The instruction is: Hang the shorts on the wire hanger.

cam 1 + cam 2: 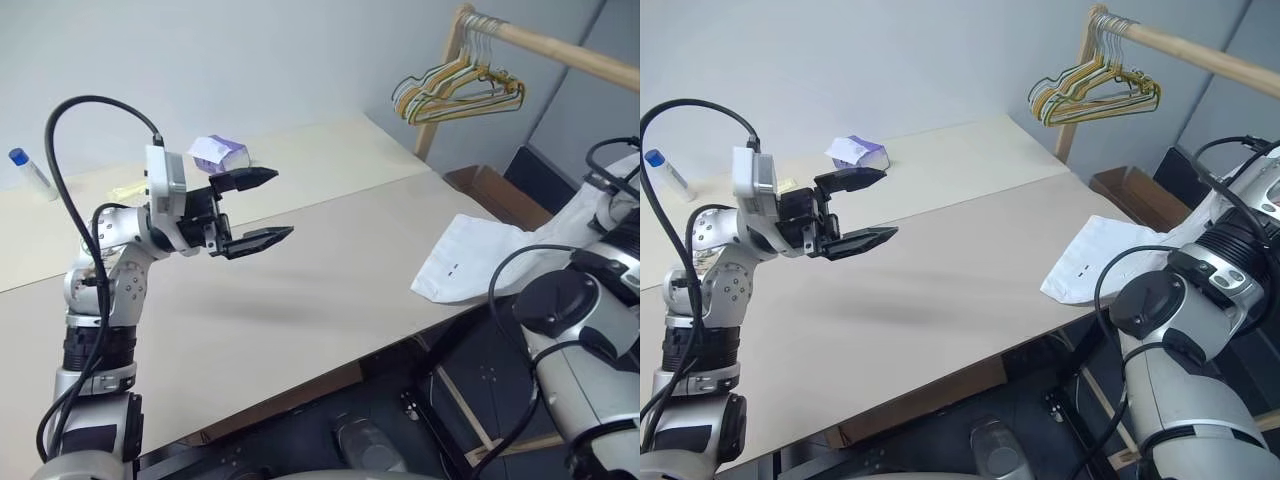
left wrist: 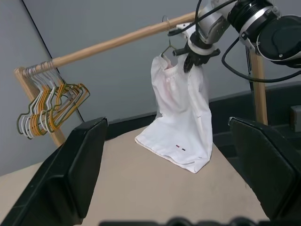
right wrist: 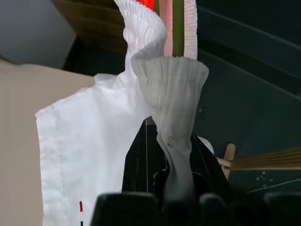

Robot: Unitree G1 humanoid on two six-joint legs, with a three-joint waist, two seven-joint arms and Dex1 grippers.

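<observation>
- Over the beige table (image 1: 300,290), in the head views, we are holding our left gripper (image 1: 262,208) level with its two black fingers spread wide and nothing between them, pointing toward our right side. The shorts (image 1: 470,262) are lying well apart from it, their lower part draped on the table's right edge while the rest is rising off toward our right arm. A bunch of coloured hangers (image 1: 455,88) is hanging from the wooden rail (image 1: 560,48) beyond.
- In the left wrist view, we are seeing our right gripper (image 2: 195,60) pinching the gathered waistband of the shorts (image 2: 181,117) just below the rail (image 2: 108,44). The wire hanger (image 2: 168,47) is touching the waistband beside that gripper, its hook reaching up to the rail. The shorts are hanging lengthwise, waistband up, hem resting on the table corner, small red and black marks near the hem.
- In the right wrist view, we are seeing our right gripper's fingers (image 3: 141,165) pressed together on a bunched fold of waistband, which is rising straight up out of them; the leg panel is hanging beside them.
</observation>
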